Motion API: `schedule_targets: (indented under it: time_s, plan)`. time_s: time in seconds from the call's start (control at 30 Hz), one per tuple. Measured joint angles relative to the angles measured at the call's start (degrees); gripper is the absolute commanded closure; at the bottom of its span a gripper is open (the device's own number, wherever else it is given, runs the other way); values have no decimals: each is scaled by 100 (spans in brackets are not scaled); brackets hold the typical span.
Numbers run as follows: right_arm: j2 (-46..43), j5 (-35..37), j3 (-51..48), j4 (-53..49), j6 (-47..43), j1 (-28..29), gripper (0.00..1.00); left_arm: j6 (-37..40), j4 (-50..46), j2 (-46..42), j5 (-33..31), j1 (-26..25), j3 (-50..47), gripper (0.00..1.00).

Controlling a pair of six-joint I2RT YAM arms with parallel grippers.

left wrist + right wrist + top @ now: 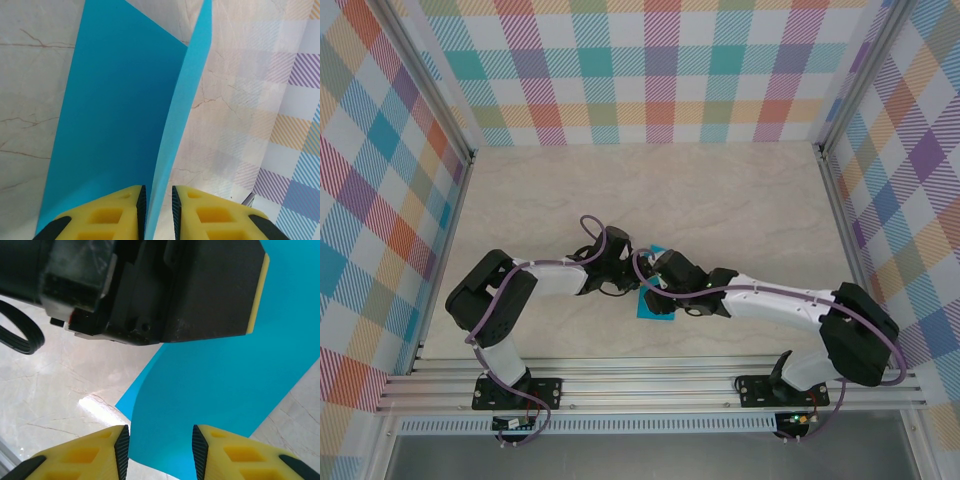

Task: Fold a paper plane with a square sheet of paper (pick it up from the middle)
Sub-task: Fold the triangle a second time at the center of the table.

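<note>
The square sheet of paper [653, 303] was seen on the marble-patterned counter [720, 200], toward the counter's near edge and about midway across its width, where the two arms met above it. Part of the sheet lay flat on the counter, while one flap [185, 100] was raised upright off the counter along a crease. The left pincer [159, 215] was drawn in to a narrow slot on that flap, which stood loose between its yellow pads [110, 217]. The right pincer [161, 450] was held open just above the counter, its yellow fingers [95, 455] set clearly apart and nothing gripped between them. Through that gap the teal sheet could be seen curving up from the counter toward one dark finger [215, 290] of the left pincer, edged with a strip of yellow pad. Checked walls [660, 70] in many colours were seen standing round the counter's far and side edges.
</note>
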Motion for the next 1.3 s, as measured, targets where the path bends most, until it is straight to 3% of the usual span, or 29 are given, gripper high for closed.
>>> schedule_targets:
  time_s: [0.53,0.87,1.3]
  plan:
    - [136,50,116,-157,2,72,97,28,-66,2,-39,-4,9,72]
    - [9,-387,-4,-90,7,-127,99,315,-807,-249,-531,-20,11,59]
    - [160,-1899,-173,151,-11,-1252,97,704,-1661,-1534,-1679,-22,-170,56]
